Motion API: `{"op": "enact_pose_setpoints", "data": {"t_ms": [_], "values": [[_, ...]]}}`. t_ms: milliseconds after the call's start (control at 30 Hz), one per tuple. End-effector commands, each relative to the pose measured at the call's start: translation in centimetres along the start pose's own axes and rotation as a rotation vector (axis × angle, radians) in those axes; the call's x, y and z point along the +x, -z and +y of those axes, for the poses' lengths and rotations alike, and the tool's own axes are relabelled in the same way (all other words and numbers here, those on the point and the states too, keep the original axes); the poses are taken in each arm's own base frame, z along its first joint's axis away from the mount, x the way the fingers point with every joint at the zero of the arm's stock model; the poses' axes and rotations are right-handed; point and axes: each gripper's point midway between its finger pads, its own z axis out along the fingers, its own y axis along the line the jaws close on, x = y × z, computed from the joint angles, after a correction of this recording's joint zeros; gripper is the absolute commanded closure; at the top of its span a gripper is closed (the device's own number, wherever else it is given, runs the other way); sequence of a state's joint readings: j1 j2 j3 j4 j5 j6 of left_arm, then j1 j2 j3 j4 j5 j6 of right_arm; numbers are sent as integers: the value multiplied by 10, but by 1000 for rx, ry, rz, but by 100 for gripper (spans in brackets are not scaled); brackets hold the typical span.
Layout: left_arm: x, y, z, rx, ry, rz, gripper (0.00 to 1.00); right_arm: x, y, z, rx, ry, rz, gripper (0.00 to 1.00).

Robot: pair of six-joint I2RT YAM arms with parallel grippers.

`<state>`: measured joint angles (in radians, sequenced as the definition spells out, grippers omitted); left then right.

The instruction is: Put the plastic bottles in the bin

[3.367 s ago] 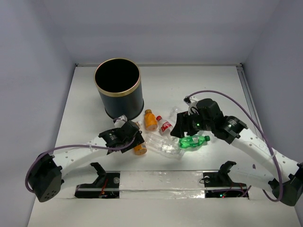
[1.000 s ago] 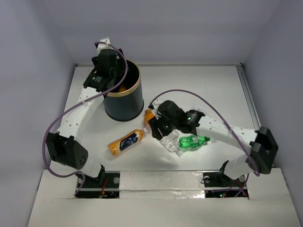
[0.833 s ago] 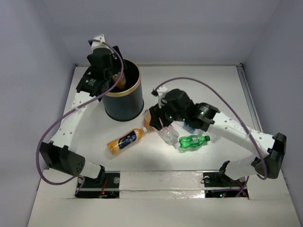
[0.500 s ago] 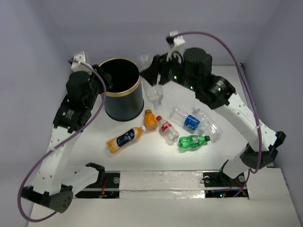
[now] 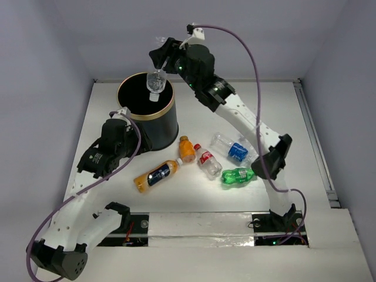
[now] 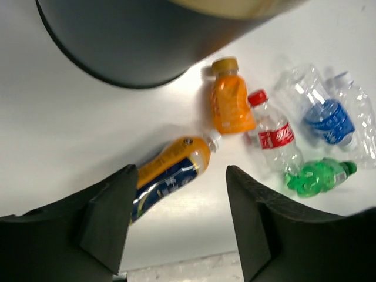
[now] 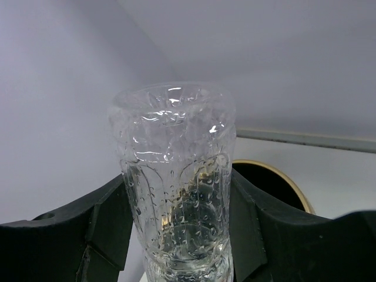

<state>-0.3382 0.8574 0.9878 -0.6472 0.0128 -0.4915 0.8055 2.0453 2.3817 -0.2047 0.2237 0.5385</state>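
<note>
The black bin (image 5: 154, 126) with a gold rim stands at the back left. My right gripper (image 5: 161, 59) is shut on a clear plastic bottle (image 5: 155, 82), which hangs over the bin's mouth. In the right wrist view that bottle (image 7: 173, 147) fills the gripper (image 7: 179, 223), with the bin's rim (image 7: 288, 182) behind. My left gripper (image 5: 111, 157) hovers low, at the front left of the bin, open and empty. On the table lie a long orange bottle (image 5: 155, 175), a small orange one (image 5: 187, 149), a red-labelled one (image 5: 207, 161), a blue-labelled one (image 5: 230, 148) and a green one (image 5: 238, 175).
The left wrist view looks down past the open gripper (image 6: 181, 176) at the bin's wall (image 6: 135, 41) and the long orange bottle (image 6: 170, 173). Grey walls close in the white table on three sides. A raised rail (image 5: 311, 129) runs along the right edge.
My right arm has carried the clear bottle from beside the bin to above its mouth. My left arm has dropped from the bin's left side to low at its front left.
</note>
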Motion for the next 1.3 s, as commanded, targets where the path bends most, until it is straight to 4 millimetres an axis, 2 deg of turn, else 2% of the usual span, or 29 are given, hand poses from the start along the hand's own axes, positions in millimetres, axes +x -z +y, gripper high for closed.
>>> {"op": "enact_pose_setpoints", "data": {"t_ms": [0,133,200,267,333,367,433,467,600,633,667,700,733,767,800,833,867,900,933,967,1000,1033,1067,1133,1167,1233,1267], "values": [[19,-1,-2,36,-14,82,40,-43,-13,14,-15,-86,-180,48],[33,-11,7,11,-69,151,32,-13,-28,-5,30,-51,-143,47],[38,-15,9,11,-100,178,32,2,-32,-9,25,-30,-110,43],[46,-20,9,17,-140,219,30,19,-34,-17,37,-10,-63,33],[53,-26,10,19,-169,255,27,24,-30,-18,31,8,-37,22],[55,-28,9,26,-178,270,27,22,-28,-17,27,14,-38,13],[63,-33,7,47,-212,301,26,13,-21,-11,5,27,-48,9],[63,-35,3,65,-227,302,25,1,-15,-4,-12,31,-66,5],[73,-44,-3,114,-288,348,24,-27,5,13,-52,86,-77,4],[77,-47,-5,119,-304,367,24,-31,11,15,-57,90,-75,6],[80,-48,-10,140,-316,375,24,-34,17,16,-64,93,-71,16],[87,-48,-18,165,-344,395,24,-35,33,15,-70,106,-51,27],[91,-51,-21,167,-358,412,23,-36,42,16,-83,105,-52,43],[94,-52,-22,157,-376,415,23,-34,52,15,-89,104,-42,69],[101,-52,-28,171,-407,430,23,-52,77,26,-131,96,-57,75],[105,-54,-29,172,-428,443,22,-16,82,4,-100,110,22,76],[107,-56,-31,176,-440,443,22,-8,91,0,-104,107,43,75],[110,-58,-32,184,-443,460,21,3,101,-4,-113,95,76,72],[114,-60,-35,189,-456,483,20,21,120,-17,-102,96,126,66],[115,-63,-34,182,-460,487,20,32,130,-24,-100,90,156,50],[114,-65,-33,168,-462,488,20,44,140,-28,-107,71,191,40],[115,-68,-33,156,-469,496,19,40,156,-27,-119,60,191,33],[113,-72,-28,122,-473,491,19,69,168,-46,-89,59,257,22],[118,-78,-23,89,-473,518,18,83,186,-58,-71,40,289,14],[120,-81,-19,67,-476,525,18,93,203,-68,-56,37,312,10],[125,-88,-11,19,-474,557,18,103,218,-78,-38,23,336,8],[126,-91,-9,4,-475,560,18,102,227,-76,-57,15,339,7]]}}
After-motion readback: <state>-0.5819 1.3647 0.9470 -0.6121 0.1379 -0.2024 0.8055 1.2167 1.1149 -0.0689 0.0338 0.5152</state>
